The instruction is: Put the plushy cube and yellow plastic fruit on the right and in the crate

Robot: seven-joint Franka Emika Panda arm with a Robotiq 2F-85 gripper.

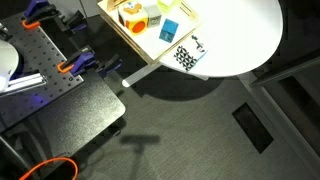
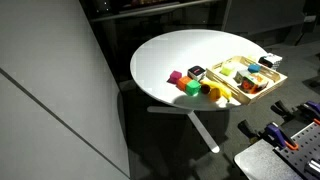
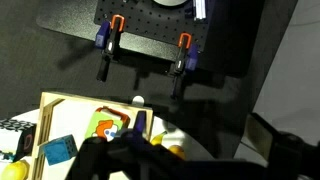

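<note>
The plushy cube, spotted black and white, sits on the round white table just outside the light-wood crate. It also shows in an exterior view and at the left edge of the wrist view. The yellow plastic fruit lies on the table beside the crate. My gripper shows only in the wrist view, as dark blurred fingers set wide apart. It is open and empty, above the crate. Small yellow things behind the fingers are too hidden to name.
The crate holds a blue cube, an orange-and-white item and a yellow block. A pink cube, a green toy and an orange toy lie on the table. A black perforated board with orange clamps stands nearby.
</note>
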